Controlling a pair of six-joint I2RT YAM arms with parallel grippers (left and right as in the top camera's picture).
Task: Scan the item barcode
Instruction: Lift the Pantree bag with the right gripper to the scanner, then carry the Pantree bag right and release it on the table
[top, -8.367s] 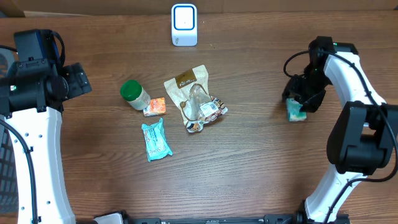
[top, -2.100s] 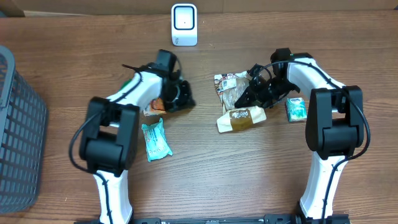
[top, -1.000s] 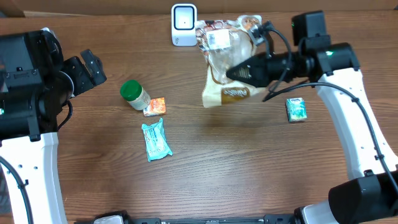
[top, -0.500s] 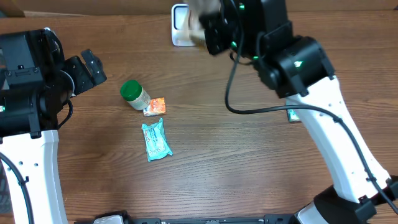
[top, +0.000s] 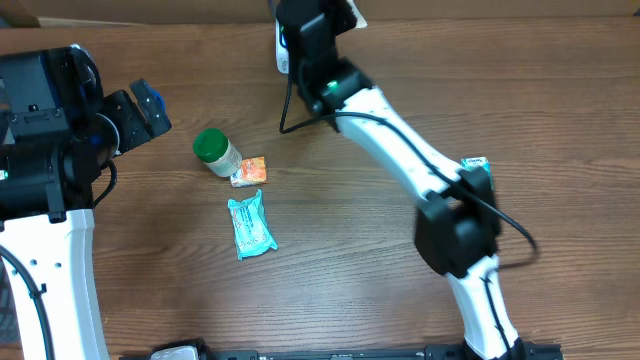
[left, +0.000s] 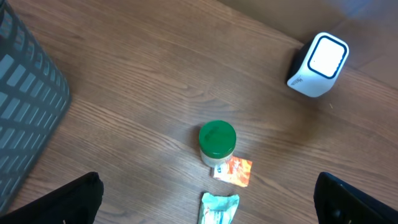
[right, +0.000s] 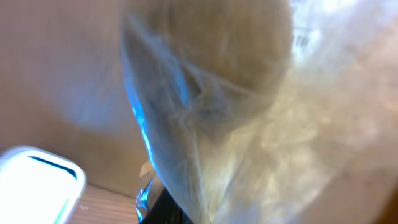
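**Bag held up at the scanner**

We find the right gripper (top: 315, 25) clamped tight at the far edge of the table (top: 350, 270), its arm stretched across from the right side. In its wrist view the clear bag (right: 205, 93) fills nearly the whole picture, crinkled and blurred. A dark part of the gripper shows just beneath it, so we take the bag to be pinched there. The scanner (right: 37, 180) sits low at the left of that view, its face lit white, just beside the bag. We cannot tell whether a barcode faces it. From overhead the wrist covers most of the scanner and only its left edge shows.

Further out, on the left half of the table, the green-lidded jar (top: 215, 150) stands upright with the orange packet (top: 249, 171) touching its base. The teal packet (top: 250, 226) lies near them, toward us. A small teal box (top: 474, 165) lies on the right, partly behind the right arm. The left gripper (top: 142, 108) hangs above the left side, spread wide and holding nothing. Its wrist view catches a grey basket (left: 25, 118) at the left edge.
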